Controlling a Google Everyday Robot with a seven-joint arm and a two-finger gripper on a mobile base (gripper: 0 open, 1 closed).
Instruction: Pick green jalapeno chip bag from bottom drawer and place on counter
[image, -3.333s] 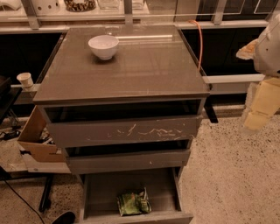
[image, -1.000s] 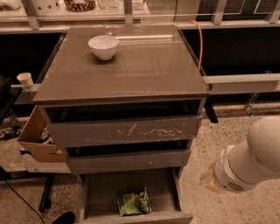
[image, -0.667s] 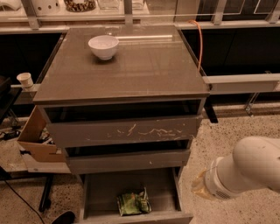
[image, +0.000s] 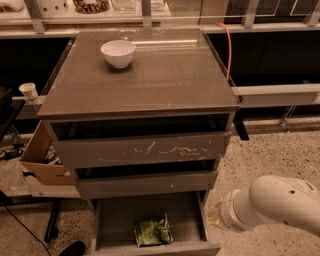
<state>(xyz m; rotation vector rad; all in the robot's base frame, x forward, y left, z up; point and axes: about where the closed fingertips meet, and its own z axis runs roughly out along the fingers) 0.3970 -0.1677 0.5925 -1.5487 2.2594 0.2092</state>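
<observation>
Open bottom drawer (image: 186, 218): green jalapeno chip bag (image: 152, 231) lying inside, near front; gripper (image: 216, 214) low at drawer's right, grip state cannot tell

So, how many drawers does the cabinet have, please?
3: scratched top drawer, middle drawer, open bottom drawer holding the chip bag. None looks hidden. End effector beside its right wall.

One raised view, aimed down at the cabinet (image: 142, 150) front.
The counter (image: 165, 75) is seen from above and in front at middling range; the open bottom drawer (image: 150, 210) is cut off by the lower edge, and the gripper (image: 216, 212) is caught at lower right, just beside that drawer.
</observation>
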